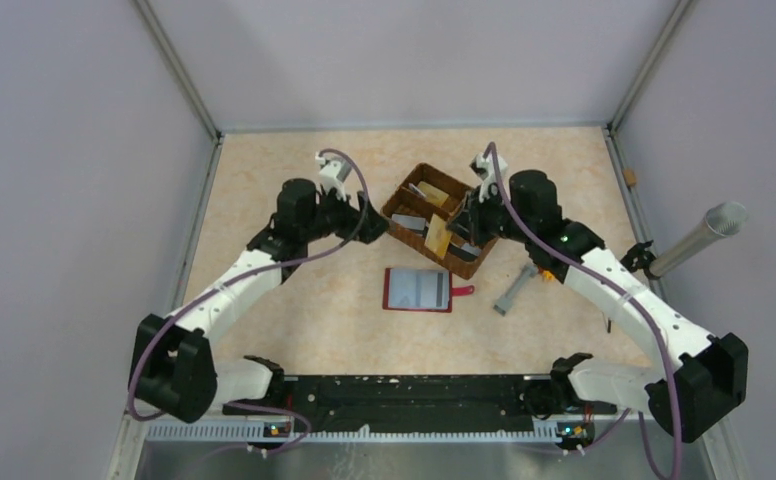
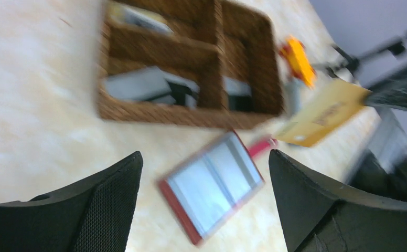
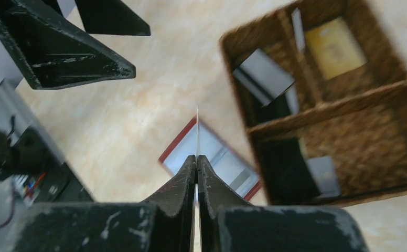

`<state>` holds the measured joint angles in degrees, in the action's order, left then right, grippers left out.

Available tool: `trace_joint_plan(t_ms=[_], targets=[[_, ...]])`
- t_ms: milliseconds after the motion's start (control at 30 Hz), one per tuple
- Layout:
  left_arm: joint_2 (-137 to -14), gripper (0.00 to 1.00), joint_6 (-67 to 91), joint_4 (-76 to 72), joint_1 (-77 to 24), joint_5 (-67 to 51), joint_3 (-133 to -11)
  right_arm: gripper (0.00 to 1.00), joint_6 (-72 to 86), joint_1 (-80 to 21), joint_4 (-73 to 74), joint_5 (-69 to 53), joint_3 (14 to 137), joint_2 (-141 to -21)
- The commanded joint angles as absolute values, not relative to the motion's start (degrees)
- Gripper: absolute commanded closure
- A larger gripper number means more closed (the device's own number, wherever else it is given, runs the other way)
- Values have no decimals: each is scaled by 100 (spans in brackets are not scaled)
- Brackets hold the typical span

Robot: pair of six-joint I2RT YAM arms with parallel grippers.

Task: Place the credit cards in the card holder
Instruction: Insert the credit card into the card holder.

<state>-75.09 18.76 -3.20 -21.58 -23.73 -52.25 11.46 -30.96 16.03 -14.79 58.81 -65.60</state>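
Beige tabletop [image 1: 294,290] boxed by grey walls [image 1: 64,150] is being used as the work area

Gold-tan card [image 1: 437,236] is being pinched edge-on by the right gripper [image 3: 196,160], jaws clamped together on it, and is being held up off the surface by the near wall of the wicker basket [image 2: 180,113]

Card holder [image 1: 417,289] is lying open and flat, pockets up, directly below and ahead of that gripper's tips

Left gripper [image 2: 204,157] is being held with jaws wide apart, nothing between them, facing the right gripper across the holder

Progress, as judged: early. One card is being carried, and several credit cards [image 3: 264,76] are sitting in basket compartments beside the right gripper. Whether any card is already pocketed cannot be told, since the sleeves are only reading grey

Clearance: the basket wall is crowding the holder's far edge, just beside the right gripper. The grey tool [image 1: 514,291] is lying beyond the holder's tab and the metal tube [image 1: 699,238] well apart from it. Open table is being left on the near side and under the left gripper. The grippers are close together above the holder, so a clash is being judged the main risk
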Motion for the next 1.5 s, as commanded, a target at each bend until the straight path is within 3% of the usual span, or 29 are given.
trace_joint_plan(t_ms=[0, 167, 367, 433, 600, 767, 967, 1067, 1133, 1167, 1233, 1300, 1367, 1467], targets=[[-6904, 10, 2546, -529, -2528, -3809, -4296, 100, 1545, -3102, 2066, -3361, 5452, -6348], [-6324, 8, 3062, -1039, -2940, -5171, -3525, 100, 1539, -3103, 1927, -4903, 5076, -6541], [-6086, 7, 3173, -900, -3408, -5488, -3370, 100, 1553, -3292, 1701, -5704, 5072, -6949], [-6179, 15, 3314, -1030, -3579, -5622, -3393, 100, 1501, -3365, 1717, -5673, 5144, -7026], [-6417, 53, 3423, -1349, -3875, -5626, -3391, 100, 1516, -3414, 1631, -5745, 5186, -7085], [-6547, 76, 3476, -1516, -3946, -5493, -3388, 100, 1480, -3428, 1667, -5739, 5189, -7065], [-6590, 83, 3722, -1932, -3982, -5304, -3251, 100, 1492, -3432, 1632, -5787, 5175, -7021], [-6609, 97, 3759, -1994, -3982, -5214, -3230, 100, 1529, -3428, 1611, -5763, 5162, -6976], [-6582, 100, 3871, -2233, -3986, -5199, -3127, 100, 1558, -3426, 1631, -5584, 5167, -6951], [-6530, 100, 3919, -2394, -3986, -5176, -3045, 92, 1567, -3427, 1666, -5473, 5160, -6927], [-6400, 100, 3933, -2565, -3984, -5073, -2919, 59, 1656, -3429, 1619, -5269, 5081, -6856], [-6253, 100, 3916, -2597, -3986, -5001, -2853, 40, 1848, -3432, 1370, -5222, 4901, -6755], [-6149, 100, 3941, -2637, -3984, -4954, -2810, 35, 2072, -3432, 1092, -5241, 4685, -6686], [-6007, 100, 4024, -2744, -3981, -4874, -2734, 35, 2428, -3428, 634, -5290, 4362, -6601]])
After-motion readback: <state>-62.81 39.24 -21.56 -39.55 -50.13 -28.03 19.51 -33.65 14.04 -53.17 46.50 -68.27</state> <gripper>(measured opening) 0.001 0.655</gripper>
